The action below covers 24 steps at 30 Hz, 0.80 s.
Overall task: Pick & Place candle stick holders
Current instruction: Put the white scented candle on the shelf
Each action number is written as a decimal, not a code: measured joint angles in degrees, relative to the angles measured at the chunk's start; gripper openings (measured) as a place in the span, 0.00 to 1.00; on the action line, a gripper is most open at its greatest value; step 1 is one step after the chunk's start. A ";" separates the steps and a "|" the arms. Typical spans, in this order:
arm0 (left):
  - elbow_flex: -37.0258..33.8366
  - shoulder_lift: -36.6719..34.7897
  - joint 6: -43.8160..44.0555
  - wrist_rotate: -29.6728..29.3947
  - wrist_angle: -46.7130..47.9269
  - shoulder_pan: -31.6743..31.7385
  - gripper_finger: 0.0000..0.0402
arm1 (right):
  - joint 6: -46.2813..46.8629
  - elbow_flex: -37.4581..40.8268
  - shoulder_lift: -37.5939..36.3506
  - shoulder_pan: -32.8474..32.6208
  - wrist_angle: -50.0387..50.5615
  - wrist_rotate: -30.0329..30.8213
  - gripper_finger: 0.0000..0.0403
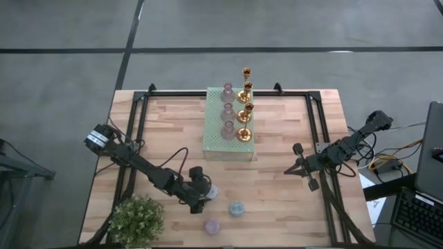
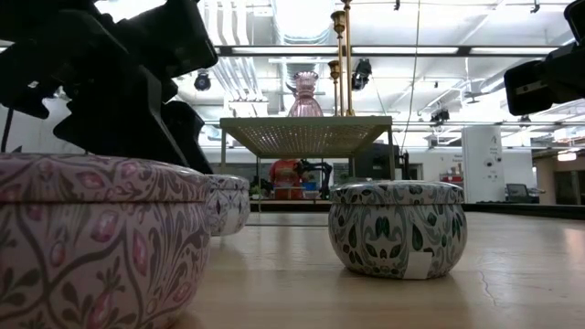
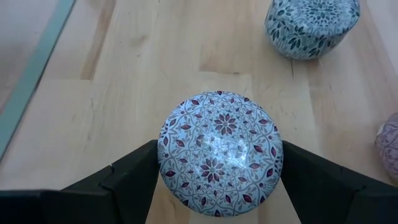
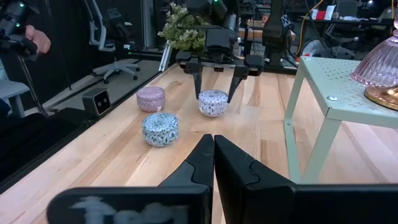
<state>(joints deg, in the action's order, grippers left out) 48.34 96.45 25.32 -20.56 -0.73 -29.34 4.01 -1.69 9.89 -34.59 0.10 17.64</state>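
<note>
From above, the left gripper sits low near the front of the table, beside the potted plant. Its own camera shows what the overhead view hides: the two fingers stand open on either side of a round lilac patterned tin, close against its sides, with the tin resting on the wood. A blue-green tin stands a little apart, and a pink one shows at the edge.

The right gripper hangs over the table's right side, fingers pressed together on nothing. Its view looks across at all three tins and the left arm straddling the lilac one.

The pale green stand holds three pink glass holders and three gold candlesticks in two rows. The table-level view shows the stand raised on legs.
</note>
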 joint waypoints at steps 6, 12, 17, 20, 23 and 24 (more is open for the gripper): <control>0.06 -0.03 0.02 -0.48 -0.22 0.00 0.76 | 0.00 0.00 0.00 -0.01 0.03 -0.01 0.02; 1.55 -0.28 -0.07 -0.50 0.43 0.11 0.76 | 0.00 0.00 0.00 -0.02 0.04 -0.02 0.02; 4.14 -1.77 -0.13 -0.50 4.91 0.24 0.76 | 0.00 -0.02 0.00 -0.02 0.04 -0.01 0.02; 4.82 -3.58 -0.19 -0.52 7.07 0.42 0.76 | 0.00 -0.01 -0.02 0.00 0.03 0.00 0.02; 4.92 -6.26 -0.95 -0.55 8.83 0.64 0.76 | 0.00 0.00 0.00 -0.02 0.02 -0.02 0.02; 4.94 -7.43 -1.14 -0.59 9.32 0.72 0.76 | 0.00 -0.02 0.00 -0.02 0.06 0.00 0.02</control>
<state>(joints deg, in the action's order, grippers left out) 53.28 89.03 24.18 -21.15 8.59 -28.62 4.01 -1.72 9.89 -34.61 0.16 17.65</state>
